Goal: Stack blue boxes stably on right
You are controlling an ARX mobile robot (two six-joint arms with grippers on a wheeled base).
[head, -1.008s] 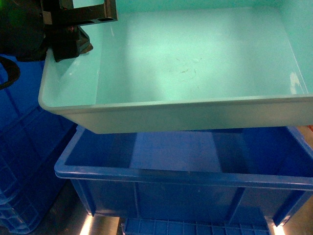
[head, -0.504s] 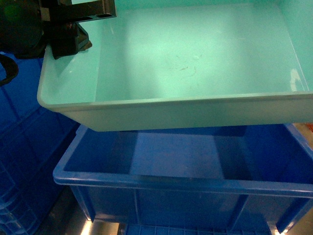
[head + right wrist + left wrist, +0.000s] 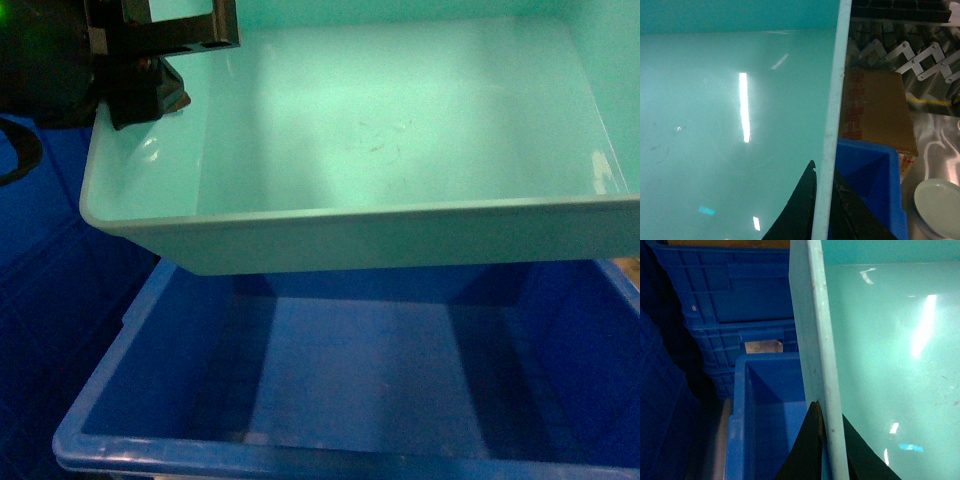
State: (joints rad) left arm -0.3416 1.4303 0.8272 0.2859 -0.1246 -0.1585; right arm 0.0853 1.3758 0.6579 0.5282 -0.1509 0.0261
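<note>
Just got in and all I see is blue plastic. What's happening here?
The robot holds a light turquoise tub in the air with both arms. The left gripper clamps its left wall and the right gripper its right wall. Directly beneath sits the deeper royal-blue tub, open and empty. The turquoise tub hangs above it, not yet set down. Ribbed crates stand behind.

The shallow tub hangs level above the open deeper tub, its left rim between the left gripper fingers and its right rim between the right gripper fingers, with ribbed crates stacked behind-left.
</note>
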